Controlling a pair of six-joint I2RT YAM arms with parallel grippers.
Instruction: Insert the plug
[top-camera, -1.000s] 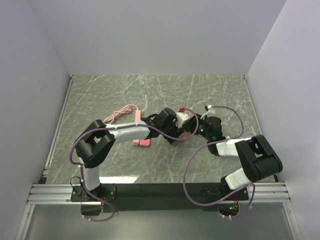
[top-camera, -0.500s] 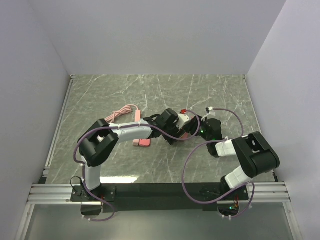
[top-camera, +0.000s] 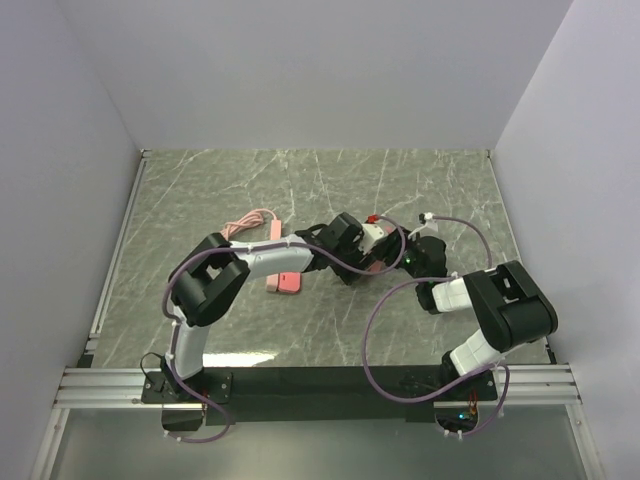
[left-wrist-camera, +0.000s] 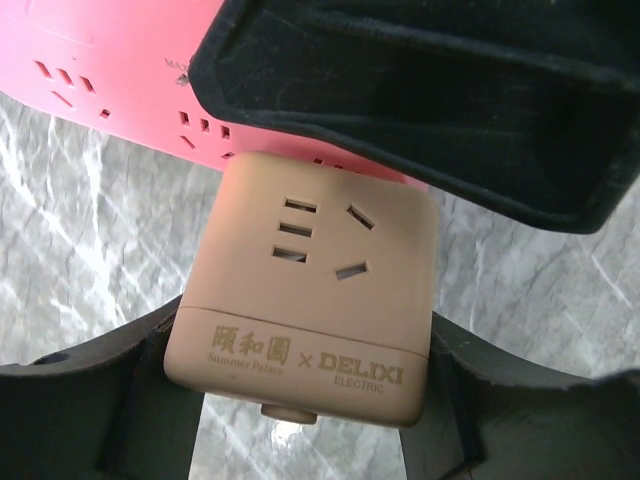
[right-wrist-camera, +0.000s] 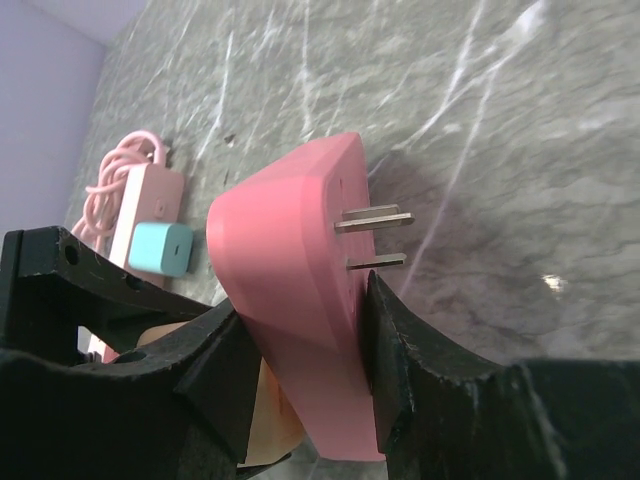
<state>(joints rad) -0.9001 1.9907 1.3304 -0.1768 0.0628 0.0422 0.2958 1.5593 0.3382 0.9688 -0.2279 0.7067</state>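
Note:
A beige cube socket adapter with gold lettering sits between the fingers of my left gripper, which is shut on its sides. Its far end presses against the socket face of a pink plug adapter. My right gripper is shut on that pink adapter, one finger on the body and one on the pronged face. The metal prongs point away over the table. In the top view both grippers meet mid-table, with the cube and the pink adapter between them.
A pink power strip lies left of the grippers with its coiled pink cable behind it. A teal charger is plugged into the strip. A small red cable connector sits on my left wrist camera. Grey walls enclose the marble table.
My left arm has pushed rightward, carrying the beige cube a little closer against the pink adapter. The right arm has barely moved.

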